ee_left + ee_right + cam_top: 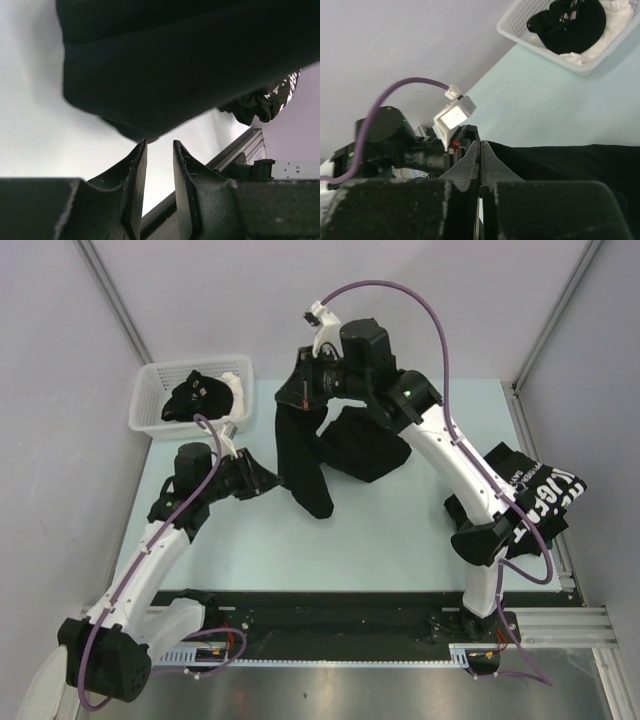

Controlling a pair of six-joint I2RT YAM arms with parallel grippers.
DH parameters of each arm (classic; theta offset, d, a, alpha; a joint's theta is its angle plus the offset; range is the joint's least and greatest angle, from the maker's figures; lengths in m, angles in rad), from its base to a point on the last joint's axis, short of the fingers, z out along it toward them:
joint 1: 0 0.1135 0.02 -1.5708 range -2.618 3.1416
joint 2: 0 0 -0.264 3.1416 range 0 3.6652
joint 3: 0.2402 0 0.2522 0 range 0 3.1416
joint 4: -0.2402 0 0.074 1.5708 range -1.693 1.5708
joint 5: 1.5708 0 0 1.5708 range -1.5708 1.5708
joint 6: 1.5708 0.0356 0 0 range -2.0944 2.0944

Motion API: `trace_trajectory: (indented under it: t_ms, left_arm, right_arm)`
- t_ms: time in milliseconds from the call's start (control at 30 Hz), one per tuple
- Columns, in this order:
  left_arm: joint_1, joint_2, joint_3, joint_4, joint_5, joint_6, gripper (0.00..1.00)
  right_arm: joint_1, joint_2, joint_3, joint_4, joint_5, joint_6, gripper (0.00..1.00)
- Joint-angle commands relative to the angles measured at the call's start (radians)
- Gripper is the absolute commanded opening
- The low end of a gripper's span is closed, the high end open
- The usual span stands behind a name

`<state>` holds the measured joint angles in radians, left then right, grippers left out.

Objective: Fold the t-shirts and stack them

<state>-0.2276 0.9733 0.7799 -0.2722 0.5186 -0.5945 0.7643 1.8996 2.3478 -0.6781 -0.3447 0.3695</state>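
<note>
The right gripper [304, 390], clamped tight, holds the black t-shirt [300, 455] up. The left gripper [268, 480], part-open and empty beside its dangling end, probably needs to pinch there for spreading.

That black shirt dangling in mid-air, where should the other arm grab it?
Judging by its pose, the drooping bottom end. The black shirt hangs as a narrow bunch from the shut right gripper, and its lowest fold sits just ahead of the open left gripper. Coming in level from the left would probably catch that fold.
</note>
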Motion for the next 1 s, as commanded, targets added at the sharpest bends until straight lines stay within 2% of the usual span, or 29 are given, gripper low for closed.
trace_trajectory:
  t_ms: [0,233,400,533,700,967]
  left_arm:
    - [-0.007,-0.061,0.056,-0.036,-0.023,0.033,0.32]
    - [-0.007,-0.123,0.171,-0.228,-0.121,0.131,0.31]
    - [-0.007,-0.122,0.182,-0.237,-0.118,0.134,0.31]
    - [-0.007,-0.127,0.179,-0.232,-0.120,0.127,0.32]
    - [-0.007,-0.140,0.183,-0.237,-0.135,0.127,0.32]
    - [-0.007,-0.157,0.179,-0.237,-0.123,0.124,0.32]
  right_arm:
    - [0.041,0.044,-0.030,-0.006,0.004,-0.029,0.00]
    - [0.072,0.114,-0.145,-0.015,-0.031,-0.018,0.00]
    - [0.089,0.156,-0.209,0.055,-0.105,0.023,0.00]
    - [0.093,0.188,-0.258,0.184,-0.226,0.095,0.00]
    - [0.110,0.283,-0.206,0.218,-0.356,0.128,0.00]
    - [0.150,0.349,-0.117,0.193,-0.413,0.095,0.00]
